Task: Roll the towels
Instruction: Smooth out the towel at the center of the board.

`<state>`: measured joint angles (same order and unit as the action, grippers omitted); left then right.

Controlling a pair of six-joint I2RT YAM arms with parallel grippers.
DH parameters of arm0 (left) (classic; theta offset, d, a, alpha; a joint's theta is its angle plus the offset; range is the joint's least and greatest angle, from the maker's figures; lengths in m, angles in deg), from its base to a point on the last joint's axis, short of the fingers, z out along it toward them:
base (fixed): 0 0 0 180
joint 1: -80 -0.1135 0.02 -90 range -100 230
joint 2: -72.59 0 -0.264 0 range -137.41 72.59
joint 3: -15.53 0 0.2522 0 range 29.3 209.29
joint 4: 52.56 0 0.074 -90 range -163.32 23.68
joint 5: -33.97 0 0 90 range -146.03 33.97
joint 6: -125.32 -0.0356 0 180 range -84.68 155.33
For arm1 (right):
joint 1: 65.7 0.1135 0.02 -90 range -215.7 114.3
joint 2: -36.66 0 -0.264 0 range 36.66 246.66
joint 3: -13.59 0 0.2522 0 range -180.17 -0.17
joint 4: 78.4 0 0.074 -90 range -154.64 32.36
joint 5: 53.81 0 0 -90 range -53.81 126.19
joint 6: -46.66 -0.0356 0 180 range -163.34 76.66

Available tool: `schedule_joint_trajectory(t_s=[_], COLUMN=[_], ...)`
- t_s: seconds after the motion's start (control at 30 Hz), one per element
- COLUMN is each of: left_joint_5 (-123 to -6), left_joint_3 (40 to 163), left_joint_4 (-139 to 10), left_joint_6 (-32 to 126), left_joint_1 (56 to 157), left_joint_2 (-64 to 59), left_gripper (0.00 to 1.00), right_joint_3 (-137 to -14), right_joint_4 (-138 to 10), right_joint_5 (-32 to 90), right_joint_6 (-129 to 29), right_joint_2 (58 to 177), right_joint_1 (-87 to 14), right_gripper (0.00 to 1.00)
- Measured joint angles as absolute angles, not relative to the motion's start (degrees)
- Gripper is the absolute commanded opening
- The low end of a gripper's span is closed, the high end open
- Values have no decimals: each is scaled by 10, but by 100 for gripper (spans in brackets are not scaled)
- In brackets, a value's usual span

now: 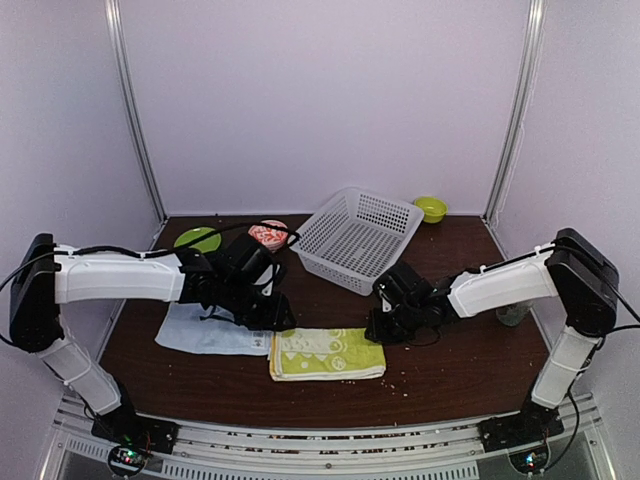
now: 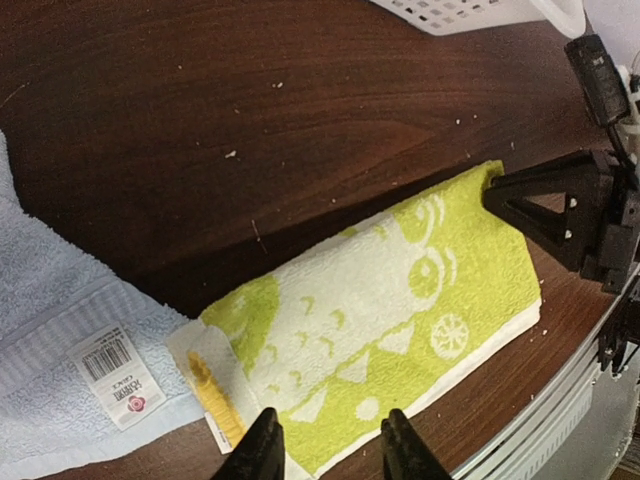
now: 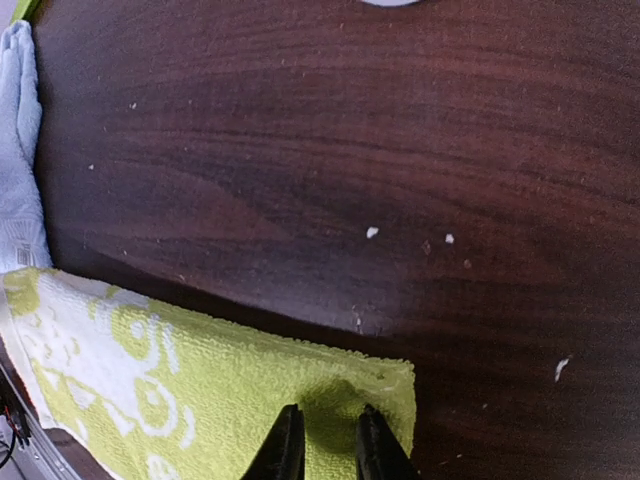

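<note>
The lime-green towel (image 1: 327, 354) lies folded flat near the table's front, its white cartoon print up; it also shows in the left wrist view (image 2: 400, 300) and the right wrist view (image 3: 200, 400). The pale blue towel (image 1: 205, 332) lies flat to its left, touching it, with a white label showing in the left wrist view (image 2: 50, 340). My left gripper (image 1: 275, 318) is open and empty, just above the green towel's left end (image 2: 333, 448). My right gripper (image 1: 380, 328) has its jaws narrowly apart, tips down on the green towel's far right corner (image 3: 327, 445).
A white mesh basket (image 1: 357, 238) stands at the back centre. A green plate (image 1: 197, 239) and a pink bowl (image 1: 267, 234) sit at the back left, a small green bowl (image 1: 431, 208) at the back right. A clear cup (image 1: 513, 314) stands by the right arm.
</note>
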<state>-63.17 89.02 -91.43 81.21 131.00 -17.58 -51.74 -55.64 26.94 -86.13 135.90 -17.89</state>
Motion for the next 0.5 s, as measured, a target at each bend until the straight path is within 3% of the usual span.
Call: schedule_joint_trajectory(t_s=[0.17,0.37,0.5], left_joint_5=[-637,-637,-639], left_joint_3=[890,892,905], left_joint_4=[-913,-914,-917], left_joint_6=[811,804,798], left_joint_1=[1310,1310,1310], left_joint_2=[-186,-186,-186], left_gripper=[33,33,32], right_joint_3=[-500,-467,-467], right_joint_4=[-602,-628,-594], right_joint_5=[243,229,242], right_joint_6=[-885,-889,-876], right_joint_2=[1363,1332,1275], right_joint_1=[-206,-214,-195], right_gripper=[22,35,35])
